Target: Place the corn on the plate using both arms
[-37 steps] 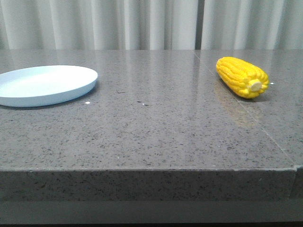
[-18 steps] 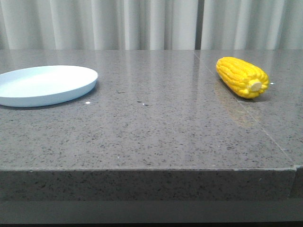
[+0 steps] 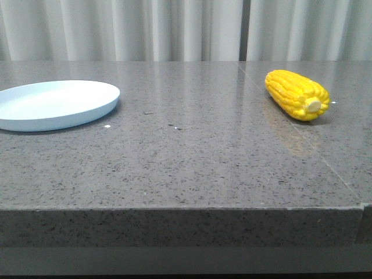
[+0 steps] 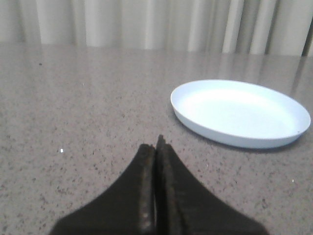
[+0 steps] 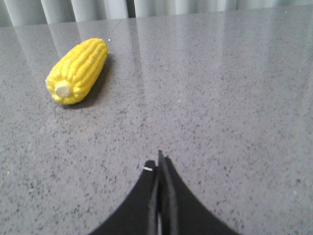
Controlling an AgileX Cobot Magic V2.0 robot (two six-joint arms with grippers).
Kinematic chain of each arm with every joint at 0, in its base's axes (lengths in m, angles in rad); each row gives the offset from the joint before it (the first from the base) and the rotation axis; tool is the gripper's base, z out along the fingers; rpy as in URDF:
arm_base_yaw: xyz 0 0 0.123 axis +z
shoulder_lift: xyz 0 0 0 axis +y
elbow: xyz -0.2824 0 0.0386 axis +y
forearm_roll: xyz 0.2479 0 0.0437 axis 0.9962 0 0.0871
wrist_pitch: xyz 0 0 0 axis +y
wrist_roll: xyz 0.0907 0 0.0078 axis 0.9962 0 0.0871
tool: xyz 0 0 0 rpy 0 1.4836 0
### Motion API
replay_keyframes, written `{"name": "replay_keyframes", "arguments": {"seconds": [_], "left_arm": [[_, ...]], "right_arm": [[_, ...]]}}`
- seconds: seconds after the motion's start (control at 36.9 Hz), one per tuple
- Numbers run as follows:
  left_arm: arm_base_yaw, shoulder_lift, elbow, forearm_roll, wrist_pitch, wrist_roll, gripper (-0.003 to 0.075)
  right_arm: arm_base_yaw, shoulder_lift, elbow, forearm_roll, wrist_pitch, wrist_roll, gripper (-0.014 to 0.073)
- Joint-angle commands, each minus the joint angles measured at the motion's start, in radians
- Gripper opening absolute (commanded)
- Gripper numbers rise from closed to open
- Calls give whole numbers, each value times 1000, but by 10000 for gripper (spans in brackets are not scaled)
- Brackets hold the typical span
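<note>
Both grippers, left (image 4: 156, 147) and right (image 5: 159, 164), have fingers pressed together, holding nothing. Corn cob (image 3: 297, 95) lies far right, well apart from plate (image 3: 87, 110). I'd open right first, straddle mid-cob across its width; likely slippery.

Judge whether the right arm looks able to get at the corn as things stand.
Probably yes. In the right wrist view, only bare table lies between the right gripper and the corn. Its fingers are shut, though, so they must open first.
</note>
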State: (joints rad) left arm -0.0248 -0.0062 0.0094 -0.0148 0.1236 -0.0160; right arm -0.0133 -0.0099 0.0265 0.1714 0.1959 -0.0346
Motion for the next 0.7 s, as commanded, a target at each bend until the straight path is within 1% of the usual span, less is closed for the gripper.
{"name": "replay_keyframes", "arguments": {"seconds": [0.0, 0.05, 0.14, 0.22, 0.35, 0.41, 0.57, 0.68], "left_arm": [[3, -17, 22, -6, -191, -4, -20], [3, -17, 22, -6, -264, -4, -20], [3, -17, 3, -6, -343, -4, -20], [3, -14, -44, -6, -336, -4, -20], [3, 6, -174, -6, -249, -4, -20], [3, 33, -241, -6, -184, -4, -20], [3, 176, -419, 15, 36, -4, -20], [3, 277, -481, 15, 78, -4, -20]], "right_arm": [[-7, -17, -23, 2, -164, -12, -71], [-7, -17, -26, 2, -212, -12, -71], [-7, -17, -60, 2, -214, -12, -70], [-7, -17, -126, 2, -156, -12, -70], [-7, 7, -269, 2, -14, -12, -70], [-7, 37, -328, 2, 38, -12, -70], [-7, 205, -502, 2, 157, -12, -70], [-7, 326, -581, 2, 194, -12, -70]]}}
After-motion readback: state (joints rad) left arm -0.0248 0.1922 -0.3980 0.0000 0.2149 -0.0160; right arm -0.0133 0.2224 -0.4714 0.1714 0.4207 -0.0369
